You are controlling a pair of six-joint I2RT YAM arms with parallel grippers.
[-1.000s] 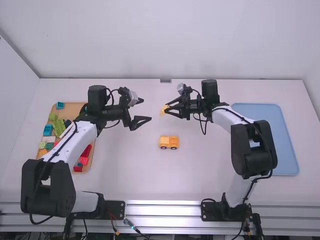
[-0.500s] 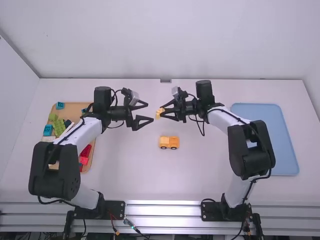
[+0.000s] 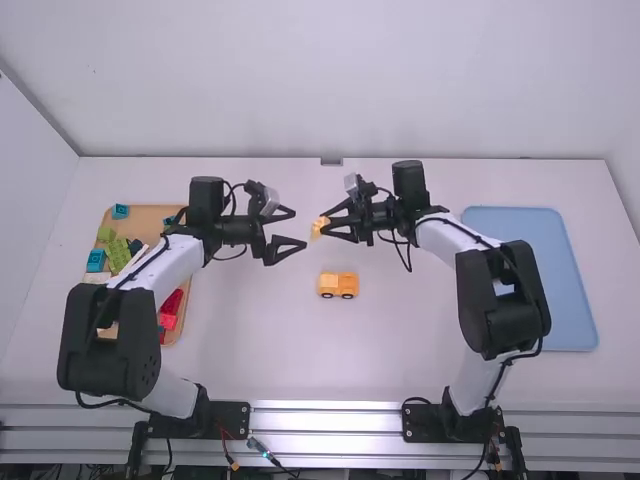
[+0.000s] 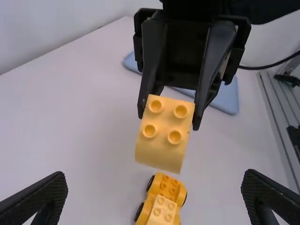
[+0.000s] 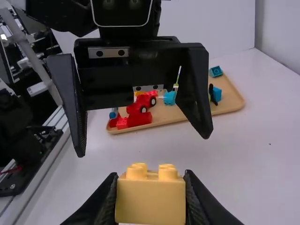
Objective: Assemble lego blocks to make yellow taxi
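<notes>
- Our left pincer (image 3: 299, 227) is spread wide and empty, its fingers standing apart just short of the block. We judge the step in hand to be a handover, or a turn of the block between the two arms. To do it well, we should line up squarely before advancing, so that neither finger knocks the block askew.
- Next to it, the yellow block (image 4: 165, 133) is up off the surface (image 3: 250, 340), its four studs facing our left pincer. We would take it by the end that projects, square across its sides, and leave the studs free of pressure.
- Our right pincer (image 5: 151, 187) is pinching that block between its fingertips. We want it firm and motionless until the left one has a sure hold; only then should it let go, and back straight out. Letting go early could drop the block onto the build below.
- The part-built taxi (image 3: 338, 285) rests upright on its wheels, nearer the arm bases than the pincers are. We should bring the block over it with the studs up, match the edges, then press straight down.
- Farthest right, the blue tray (image 3: 570, 310) lies beyond our right arm, well apart from this work.
</notes>
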